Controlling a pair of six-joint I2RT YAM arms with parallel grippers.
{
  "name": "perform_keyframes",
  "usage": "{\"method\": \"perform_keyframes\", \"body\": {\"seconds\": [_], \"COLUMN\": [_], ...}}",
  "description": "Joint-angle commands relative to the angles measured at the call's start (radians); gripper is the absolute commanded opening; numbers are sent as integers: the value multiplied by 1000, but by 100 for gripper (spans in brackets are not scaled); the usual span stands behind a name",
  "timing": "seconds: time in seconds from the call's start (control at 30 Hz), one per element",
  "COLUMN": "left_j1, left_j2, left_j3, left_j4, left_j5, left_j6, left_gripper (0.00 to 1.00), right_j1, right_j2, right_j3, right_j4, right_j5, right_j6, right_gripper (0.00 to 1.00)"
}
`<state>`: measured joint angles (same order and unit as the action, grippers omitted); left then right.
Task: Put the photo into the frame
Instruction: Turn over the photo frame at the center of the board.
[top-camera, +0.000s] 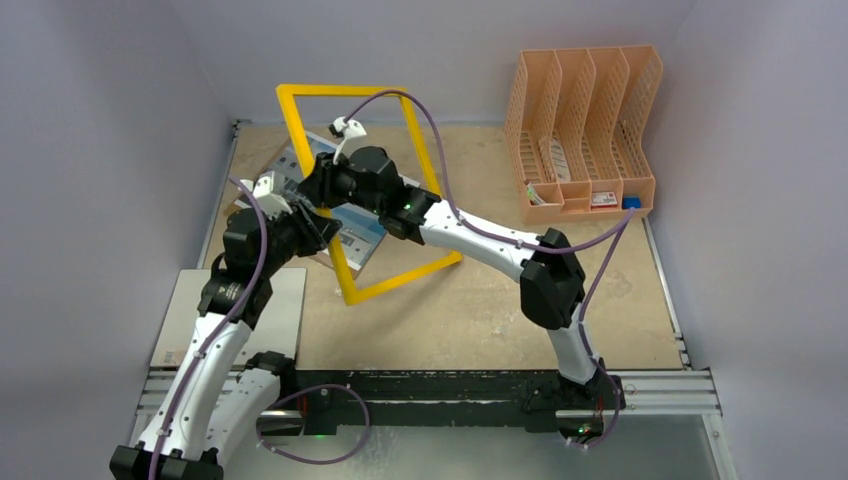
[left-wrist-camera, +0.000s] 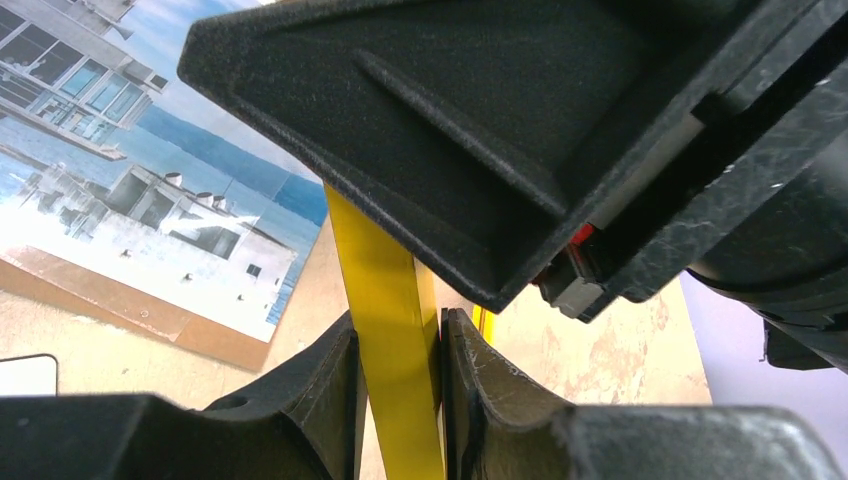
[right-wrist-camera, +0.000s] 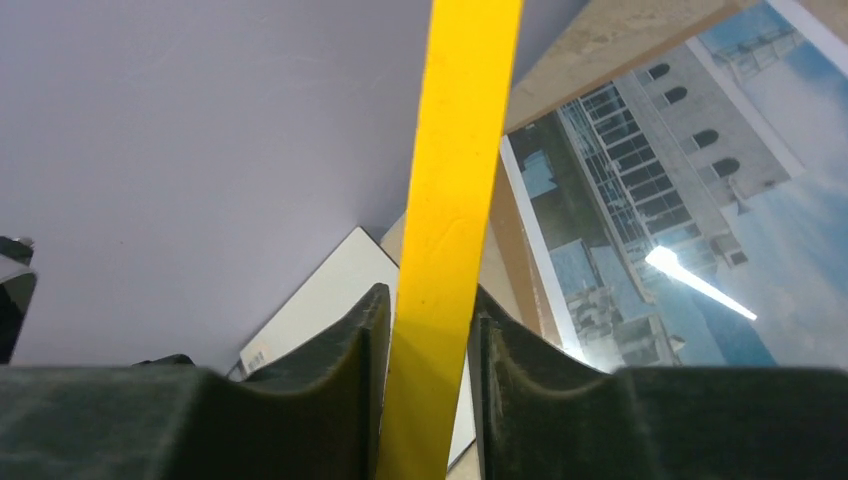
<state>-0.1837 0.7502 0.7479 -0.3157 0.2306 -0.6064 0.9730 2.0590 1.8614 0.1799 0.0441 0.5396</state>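
Observation:
The yellow frame (top-camera: 404, 279) stands tilted up on edge over the left half of the table. My left gripper (top-camera: 315, 232) is shut on its left bar low down, and in the left wrist view the fingers (left-wrist-camera: 330, 380) press the yellow bar (left-wrist-camera: 395, 300) from both sides. My right gripper (top-camera: 318, 185) holds the same bar higher up; its jaws (right-wrist-camera: 430, 305) sit tight against the bar (right-wrist-camera: 455, 180). The photo (top-camera: 362, 233), a white building under blue sky, lies flat on the table behind the frame, picture side up (left-wrist-camera: 150, 200) (right-wrist-camera: 690, 190).
A brown backing board (left-wrist-camera: 120, 300) lies under the photo. A grey-white flat panel (top-camera: 285, 300) rests at the table's near left corner. A peach file rack (top-camera: 585, 130) stands at the back right. Purple walls close in the table.

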Motion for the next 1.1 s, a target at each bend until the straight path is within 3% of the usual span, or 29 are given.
{"method": "perform_keyframes", "body": {"seconds": [0.0, 0.03, 0.13, 0.2, 0.27, 0.63, 0.73, 0.93, 1.07], "left_j1": [0, 1, 0, 0, 0, 0, 0, 0, 0], "left_j2": [-16, -14, -19, -29, -36, -68, -89, -126, -86], "left_j3": [1, 11, 37, 54, 76, 191, 205, 173, 97], "left_j4": [18, 5, -16, -15, -14, 25, 18, -94, -47], "left_j5": [17, 16, 24, 43, 65, 180, 115, -219, -206], "left_j6": [67, 58, 39, 27, 17, -11, -32, -158, -220], "left_gripper": [0, 5, 55, 71, 81, 87, 87, 87, 87], "right_j1": [-20, -26, -47, -66, -82, -177, -201, -228, -235], "right_j2": [-48, -58, -93, -121, -150, -304, -325, -395, -424], "right_j3": [41, 37, 16, 3, -9, -58, -64, -139, -184], "right_j4": [53, 61, 82, 91, 93, 98, 116, 200, 257], "right_j5": [-41, -41, -83, -113, -141, -296, -389, -527, -609], "right_j6": [-15, -14, 0, 13, 29, 134, 154, 258, 348], "right_gripper": [29, 24, 17, 16, 16, 14, 15, 16, 15]}}
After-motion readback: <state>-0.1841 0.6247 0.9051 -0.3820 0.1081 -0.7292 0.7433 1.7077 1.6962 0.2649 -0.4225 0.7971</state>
